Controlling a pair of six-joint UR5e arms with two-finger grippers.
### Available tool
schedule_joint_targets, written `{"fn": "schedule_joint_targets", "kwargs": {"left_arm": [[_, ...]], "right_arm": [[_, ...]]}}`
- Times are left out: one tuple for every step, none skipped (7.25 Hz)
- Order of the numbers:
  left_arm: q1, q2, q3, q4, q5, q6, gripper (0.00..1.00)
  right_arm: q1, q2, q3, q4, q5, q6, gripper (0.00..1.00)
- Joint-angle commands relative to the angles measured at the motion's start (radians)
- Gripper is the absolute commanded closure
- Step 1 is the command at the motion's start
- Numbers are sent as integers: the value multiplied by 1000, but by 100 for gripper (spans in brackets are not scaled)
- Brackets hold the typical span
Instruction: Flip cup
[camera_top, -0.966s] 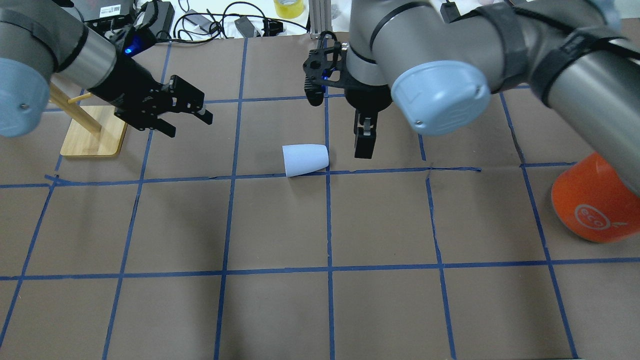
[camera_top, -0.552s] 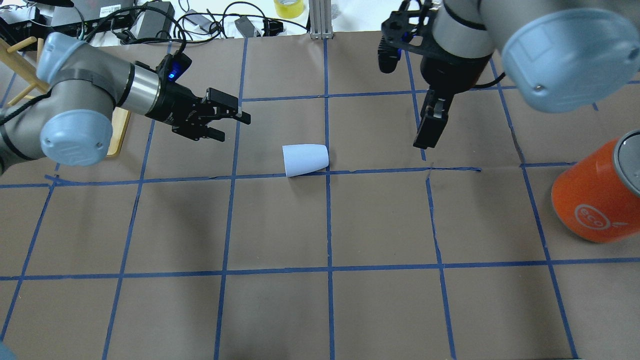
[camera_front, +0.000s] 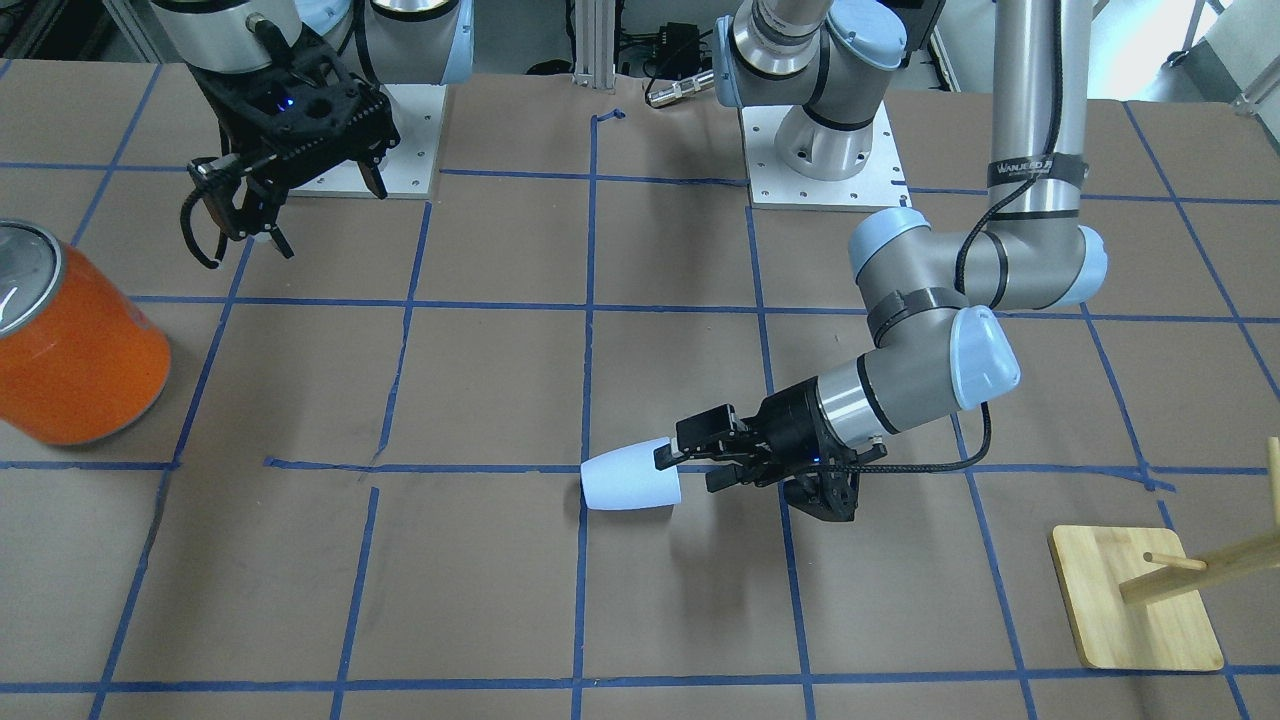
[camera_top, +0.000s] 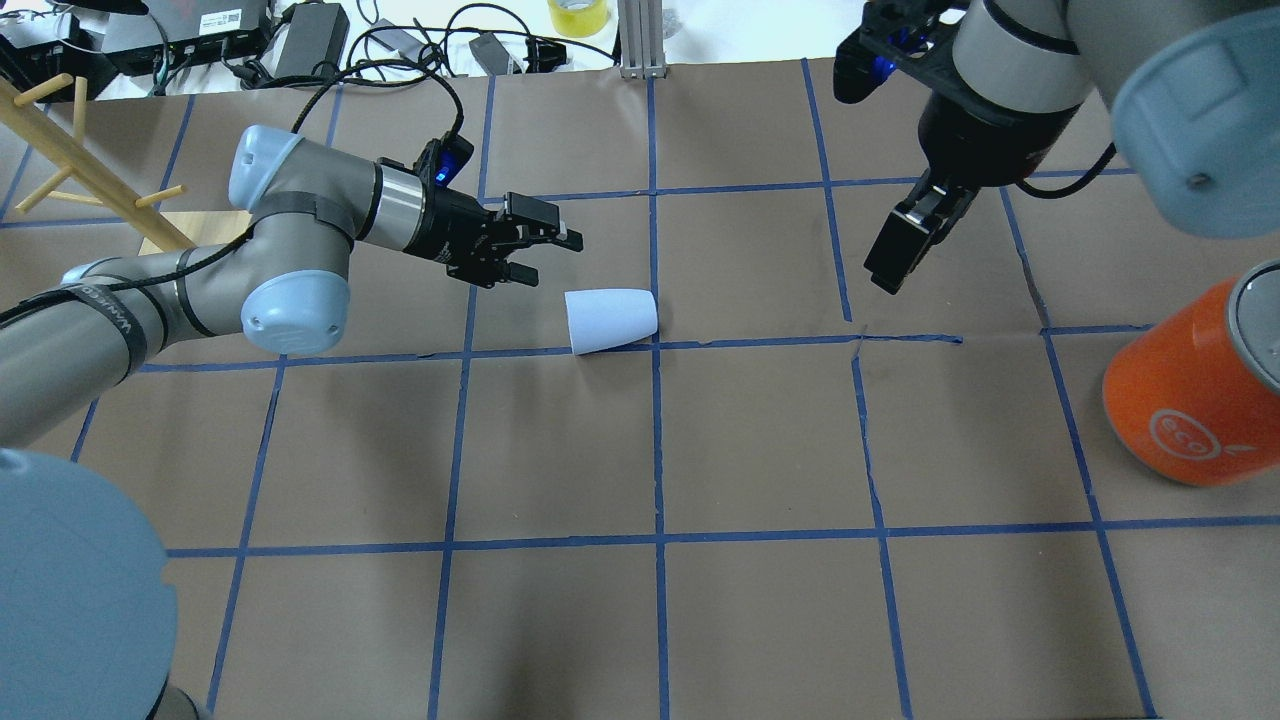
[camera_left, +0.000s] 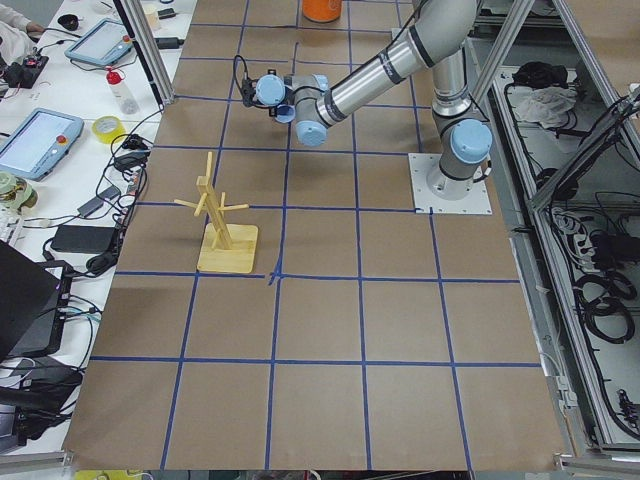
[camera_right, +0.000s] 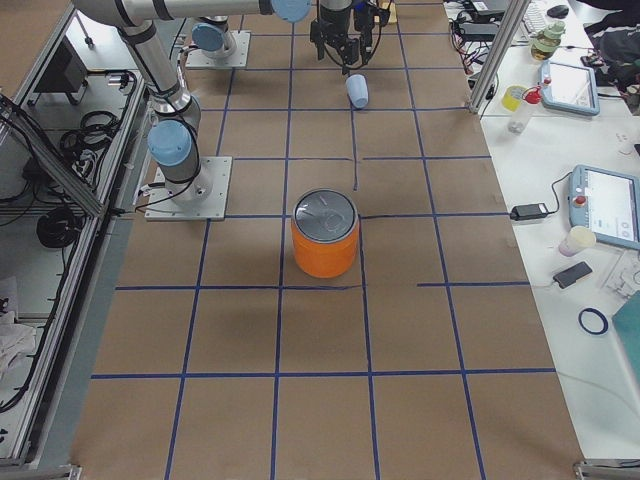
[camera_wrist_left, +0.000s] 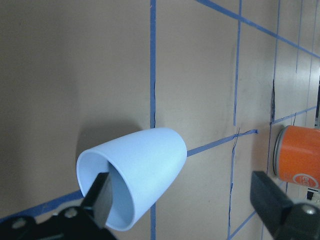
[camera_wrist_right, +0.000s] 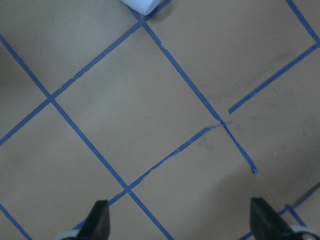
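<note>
The pale lavender-blue cup (camera_top: 610, 320) lies on its side near the table's middle, with its wide rim toward my left arm. It also shows in the front view (camera_front: 630, 485), the left wrist view (camera_wrist_left: 135, 180) and the right side view (camera_right: 357, 91). My left gripper (camera_top: 545, 255) is open and empty, still above and short of the cup's rim (camera_front: 690, 462). In the left wrist view one finger (camera_wrist_left: 100, 197) stands in front of the cup's mouth. My right gripper (camera_top: 895, 255) hangs open and empty, well off to the cup's right; its wrist view shows only the cup's edge (camera_wrist_right: 142, 5).
A large orange can (camera_top: 1190, 390) with a silver top stands at the table's right edge. A wooden peg stand (camera_front: 1135, 600) on a square base stands at the far left. Cables and boxes lie beyond the table's far edge. Blue tape lines grid the brown paper.
My left gripper has moved right, toward the cup's rim. My right gripper has moved right, away from the cup. The cup has not moved.
</note>
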Motion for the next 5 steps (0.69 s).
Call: {"fn": "schedule_joint_targets", "kwargs": {"left_arm": [[-5,-52,1,44,-5,-11,11],[-7,-71,-4,44,-57,-11,12],[-19,-86,-5,43,-94,-40,12],[-40,-89,-7,46,-89,-61,12],[-39,-91,-10,44,-79,-58,11]], "right_arm": [[1,-24,-1,6,-57,213,0],[1,-24,-4,4,-54,319,0],[1,-26,-4,7,-51,415,0],[1,-34,-1,0,-13,530,0],[2,-37,-1,-2,9,603,0]]}}
